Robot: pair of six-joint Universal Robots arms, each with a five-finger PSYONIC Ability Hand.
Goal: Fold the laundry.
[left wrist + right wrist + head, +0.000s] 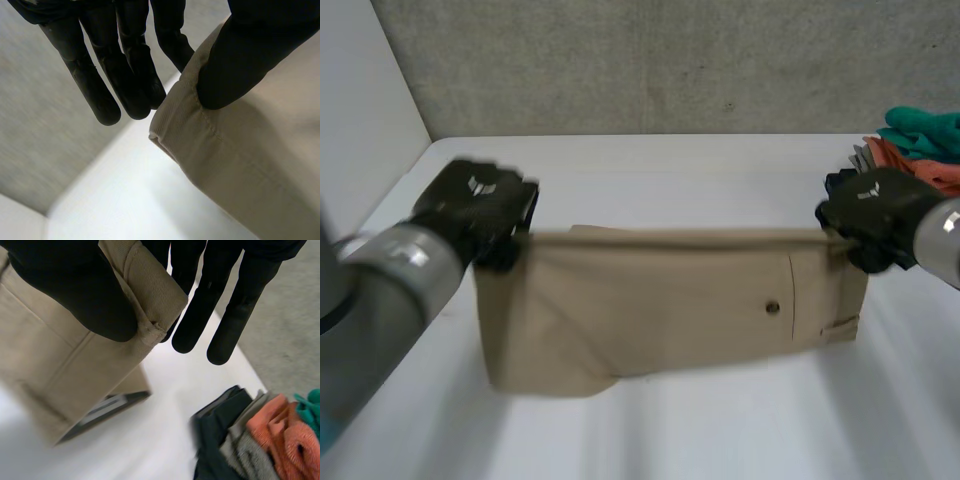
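Observation:
A beige pair of trousers (670,305) hangs stretched between my two hands above the white table (720,170), its lower edge near the tabletop. My left hand (480,205) pinches the cloth's upper left corner. In the left wrist view the thumb (240,65) presses the beige hem (185,125) against the straight fingers (125,75). My right hand (870,215) pinches the upper right corner by the pocket with a button (772,307). In the right wrist view its thumb (85,300) clamps the folded waistband (150,295) against the fingers (200,305).
A pile of folded clothes (915,150) lies at the table's far right: green, orange, grey and dark pieces (260,440). A grey wall (670,60) stands behind the table. The table's left edge (405,180) runs close to my left arm.

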